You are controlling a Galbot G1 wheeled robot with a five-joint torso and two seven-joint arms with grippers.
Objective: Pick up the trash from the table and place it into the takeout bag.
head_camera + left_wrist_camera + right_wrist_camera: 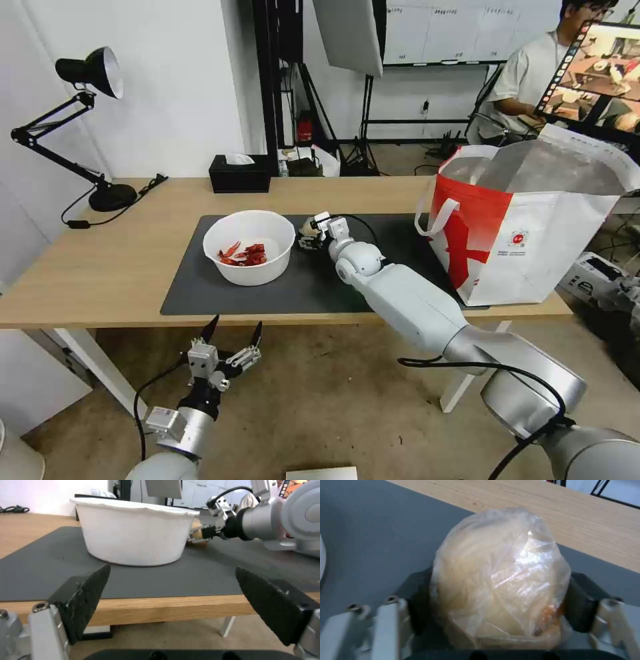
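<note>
Our right claw (pixel 493 605) pinches the tan, plastic-wrapped ball (pixel 500 580) low on the dark grey mat (pixel 293 280), ready to lift. The red-and-white woven takeout bag (pixel 527 227) gapes at three o'clock. Our left claw (pixel 232 340), spread, idles in front of the light-wood counter (pixel 100 267).

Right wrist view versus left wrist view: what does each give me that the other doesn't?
Right wrist view alone: the plastic film around the tan wrapped ball and the right gripper with a pad against each side of it. Left wrist view alone: the open left gripper in front of the table edge, and the white bowl from the side. Both: the ball, the grey mat and the right gripper's fingers, distant from the left wrist.
</note>
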